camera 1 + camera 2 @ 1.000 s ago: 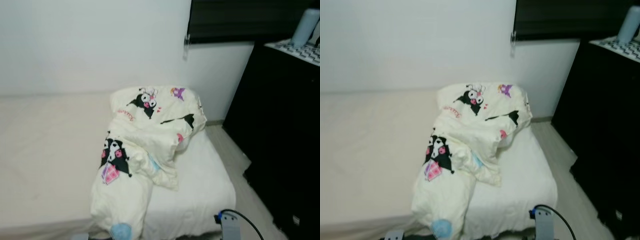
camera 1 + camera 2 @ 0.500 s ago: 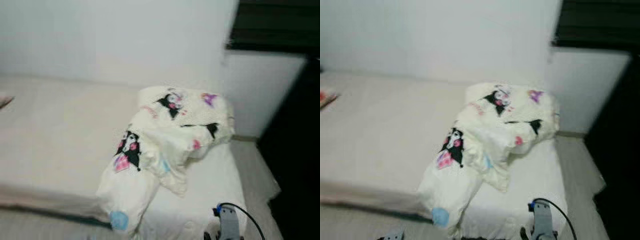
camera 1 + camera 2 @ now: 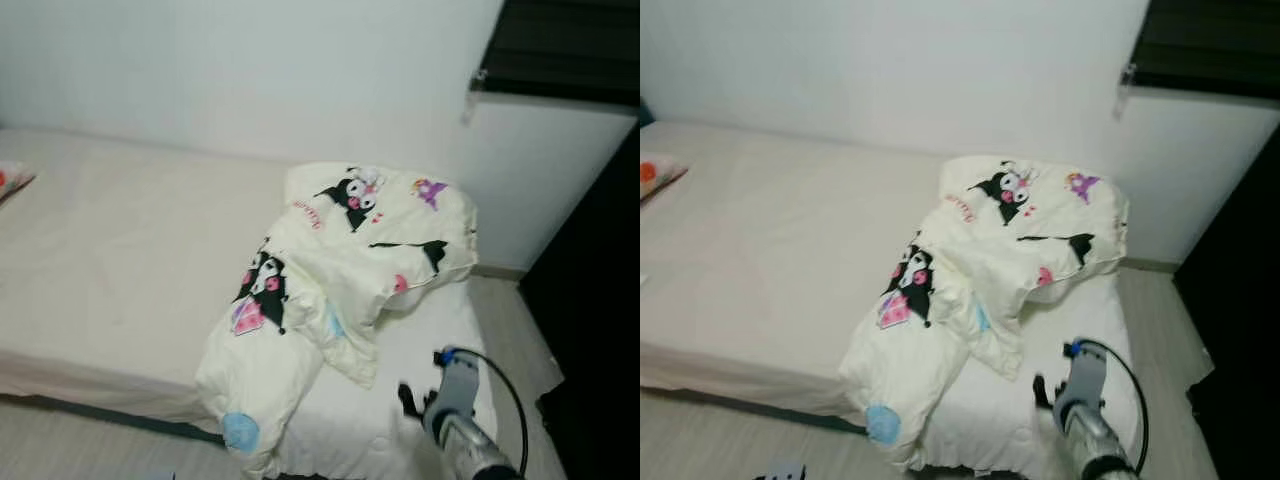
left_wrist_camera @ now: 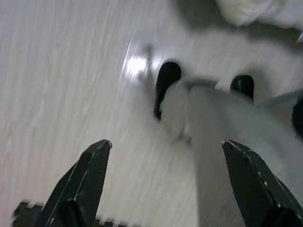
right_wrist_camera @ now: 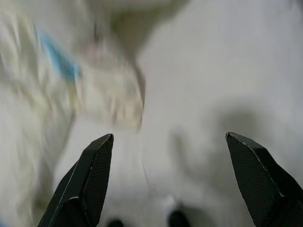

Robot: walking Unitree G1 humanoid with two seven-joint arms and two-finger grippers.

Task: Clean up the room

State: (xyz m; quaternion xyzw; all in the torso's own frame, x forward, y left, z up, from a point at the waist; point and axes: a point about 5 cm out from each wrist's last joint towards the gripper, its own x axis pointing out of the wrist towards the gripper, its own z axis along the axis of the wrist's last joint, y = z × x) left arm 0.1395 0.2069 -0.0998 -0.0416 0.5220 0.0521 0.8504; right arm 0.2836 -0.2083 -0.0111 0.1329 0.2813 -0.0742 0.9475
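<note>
Nearest: right end effector [image 3: 412,398] raised over the bed's near right corner, silver arm with a black cable looping behind it. Right wrist view, blurred: fingers [image 5: 85,179] spread wide, released, white sheet and a fold of the duvet below them. Left end effector [image 4: 163,182] in left wrist view: fingers likewise apart, empty, above pale wood-grain floor [image 4: 61,85] and the robot's own grey leg.

Mid: low bed [image 3: 110,260], cream sheet. Crumpled cartoon-print duvet [image 3: 330,280] heaped on its right half, one end drooping over the near edge.

Far: white wall [image 3: 250,70], dark window blind [image 3: 570,45] upper right, black furniture [image 3: 600,300] at right. Right eye view catches a patterned cushion [image 3: 655,175] at the bed's left edge.
</note>
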